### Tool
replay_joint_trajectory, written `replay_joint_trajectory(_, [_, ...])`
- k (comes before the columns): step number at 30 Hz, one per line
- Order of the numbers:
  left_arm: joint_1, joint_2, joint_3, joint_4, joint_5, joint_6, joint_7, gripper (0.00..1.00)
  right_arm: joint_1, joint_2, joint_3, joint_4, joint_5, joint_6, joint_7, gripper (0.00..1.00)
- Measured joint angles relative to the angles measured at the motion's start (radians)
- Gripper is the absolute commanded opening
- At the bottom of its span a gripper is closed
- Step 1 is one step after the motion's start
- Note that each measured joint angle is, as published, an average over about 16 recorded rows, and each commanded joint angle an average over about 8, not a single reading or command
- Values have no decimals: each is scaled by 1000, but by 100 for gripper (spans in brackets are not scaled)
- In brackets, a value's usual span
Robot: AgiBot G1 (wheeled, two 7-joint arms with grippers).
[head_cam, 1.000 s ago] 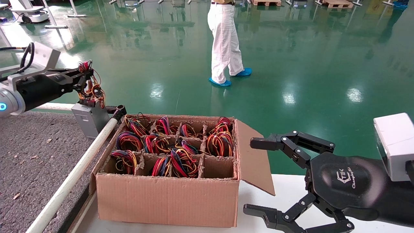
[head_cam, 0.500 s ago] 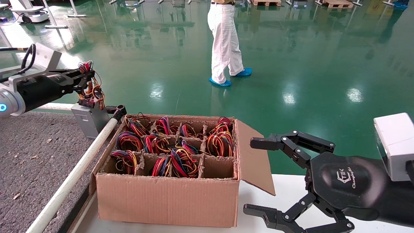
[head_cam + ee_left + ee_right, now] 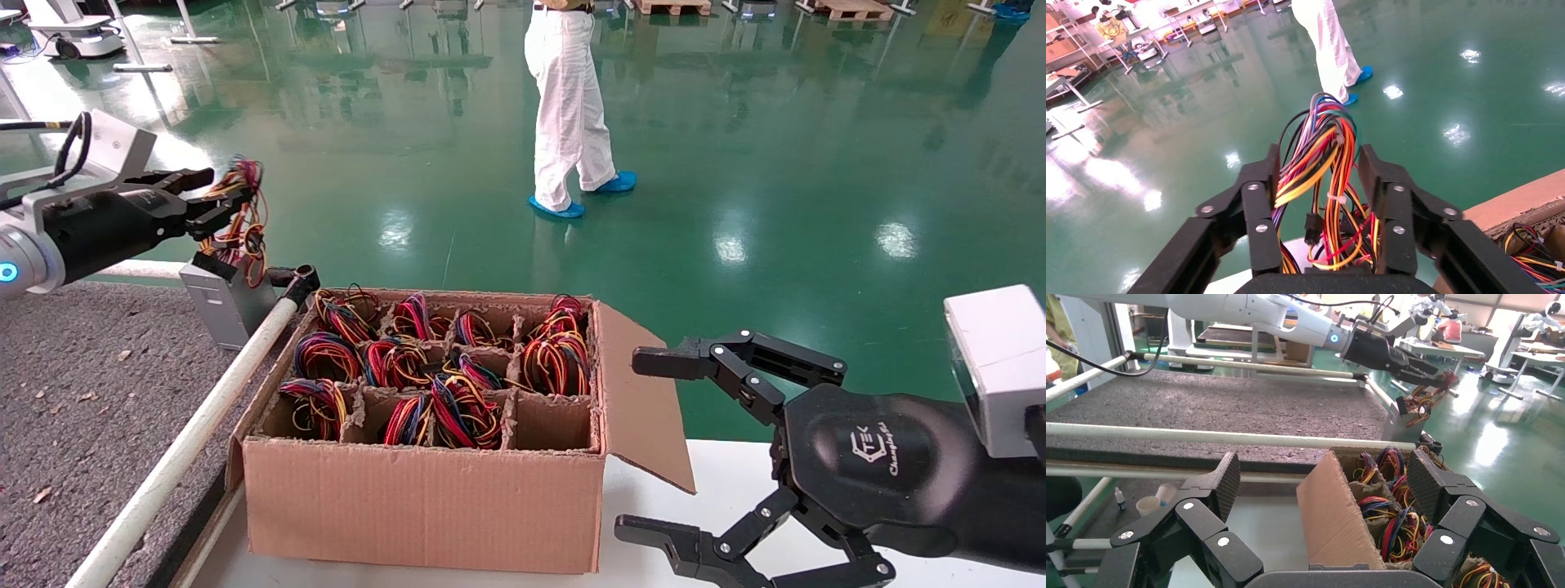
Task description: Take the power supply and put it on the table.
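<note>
Grey power supply [image 3: 219, 299] stands on the bench [image 3: 73, 392] at its far right corner, directly below the left hand [image 3: 214, 200]. That hand's fingers are parted around the upright wire loop [image 3: 1321, 165], no longer pinching it. The right hand [image 3: 654, 445], open and empty, sits parked near right.

From my station the scene reads bright and evenly lit. The glossy green floor [image 3: 776, 163] throws back white glare spots from overhead lamps, plus soft mirror images of far-off stands. Strong glare washes out the far left of the floor. The carton [image 3: 425, 490] casts only a faint shadow on the white tabletop [image 3: 719, 482]. In the wrist views my near fingers [image 3: 1205, 490] look oversized and bowed, though still fairly sharp.
</note>
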Motion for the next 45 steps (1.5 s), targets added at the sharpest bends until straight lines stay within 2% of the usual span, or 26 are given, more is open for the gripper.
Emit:
replay_joint_trajectory(19, [-19,3,-6,-2,-8,1,-17,100,0,0,0,0,0,0,0,100])
replay_joint_trajectory(35, [-147,16,-23,-23,-37,32,-199,100,0,0,0,0,0,0,0,100])
replay_joint_trajectory(40, [-126,-4,-31,-93,-59,68,-237,100,0,0,0,0,0,0,0,100])
replay_joint_trajectory(45, [-62,-37,-40,-191,-89,117,-271,100,0,0,0,0,0,0,0,100])
